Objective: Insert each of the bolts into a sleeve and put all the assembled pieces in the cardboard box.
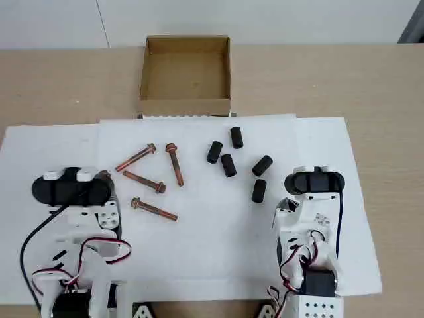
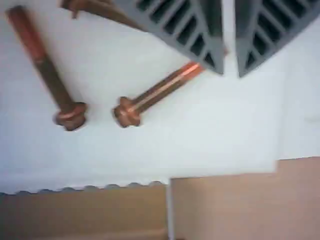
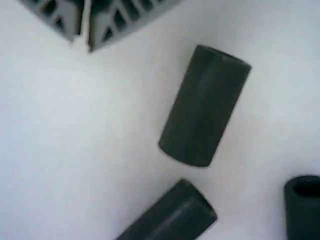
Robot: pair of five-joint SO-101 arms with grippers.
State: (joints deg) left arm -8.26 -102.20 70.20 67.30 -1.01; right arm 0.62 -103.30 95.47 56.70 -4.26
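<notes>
Several copper bolts [image 1: 136, 158] [image 1: 175, 164] [image 1: 144, 181] [image 1: 154, 209] lie loose on the white paper, left of centre. Several black sleeves [image 1: 236, 137] [image 1: 214, 152] [image 1: 228, 165] [image 1: 262, 165] [image 1: 258, 191] are scattered to their right. The cardboard box [image 1: 189, 99] stands empty behind the paper. My left gripper [image 2: 230, 70] hovers shut, holding nothing, at the threaded tip of one bolt [image 2: 160, 92]; another bolt [image 2: 47, 70] lies beside it. Held low over the paper, my right gripper [image 3: 82, 45] is shut and holds nothing, close to a sleeve [image 3: 205, 105], with two more sleeves [image 3: 172, 215] [image 3: 302, 205] nearby.
The white paper [image 1: 218, 232] covers the middle of the wooden table [image 1: 384, 86]. The left arm [image 1: 69, 187] and the right arm [image 1: 315, 182] stand at the near edge. The box's front wall [image 2: 85, 215] rises just past the paper's scalloped edge.
</notes>
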